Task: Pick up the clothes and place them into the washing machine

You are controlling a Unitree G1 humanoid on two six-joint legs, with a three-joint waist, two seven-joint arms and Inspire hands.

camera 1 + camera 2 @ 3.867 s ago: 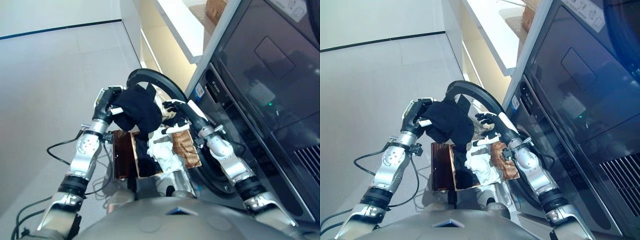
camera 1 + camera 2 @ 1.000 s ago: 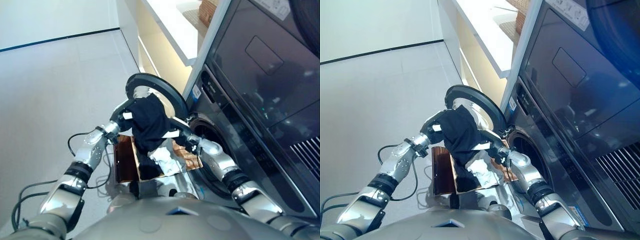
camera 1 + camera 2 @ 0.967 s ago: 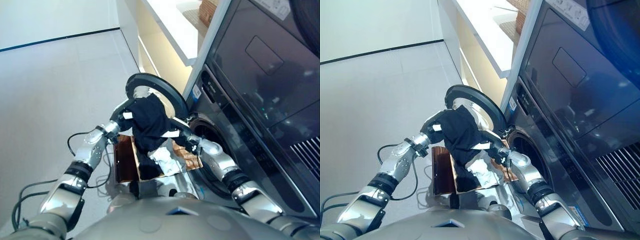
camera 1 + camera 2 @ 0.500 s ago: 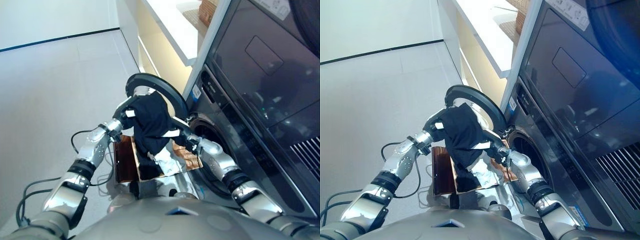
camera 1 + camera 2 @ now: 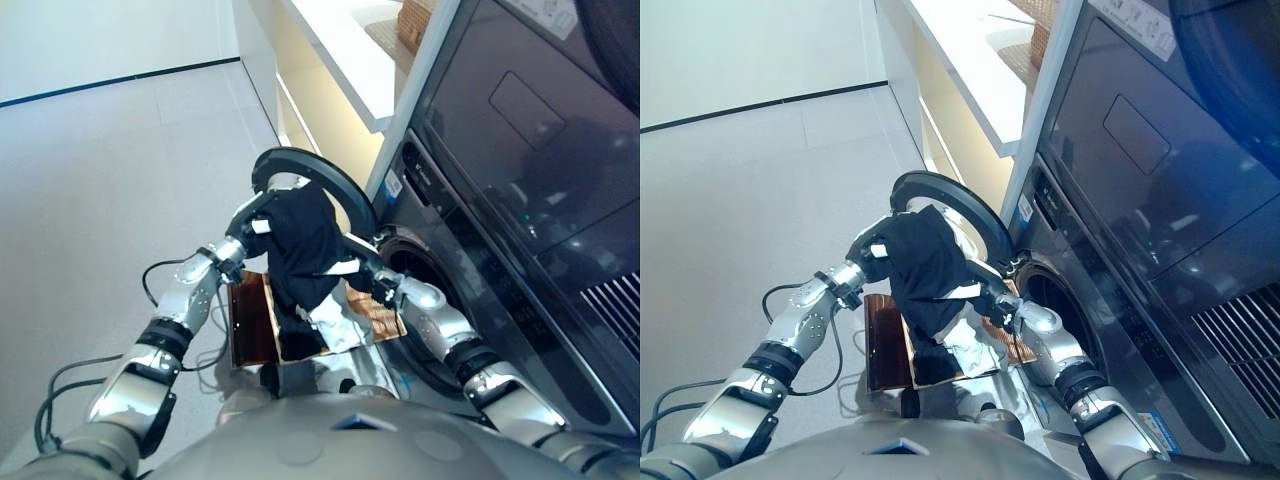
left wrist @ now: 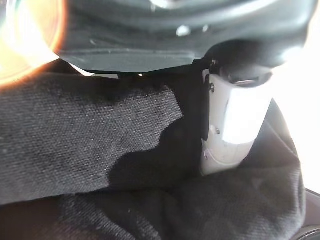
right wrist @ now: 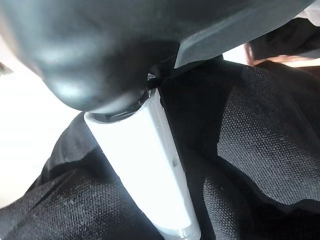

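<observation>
A black garment (image 5: pixel 300 240) hangs bunched between my two hands, above the basket and in front of the washing machine's open round door (image 5: pixel 325 182). My left hand (image 5: pixel 248 222) grips its far left side; in the left wrist view the white-covered thumb (image 6: pixel 240 120) presses into the black cloth (image 6: pixel 85 135). At the garment's right side my right hand (image 5: pixel 365 275) holds on, its thumb (image 7: pixel 145 170) also pinching black cloth (image 7: pixel 260 140). The dark drum opening (image 5: pixel 425 300) lies just right of the right hand.
Below the hands a brown basket (image 5: pixel 248 322) on the floor holds white and black cloth. A white counter (image 5: pixel 345 60) runs along the wall above the machine's dark front (image 5: pixel 520 150).
My left hand has carried the black garment a little up and toward the machine's door. Since the earliest frames the camera has also shifted.
</observation>
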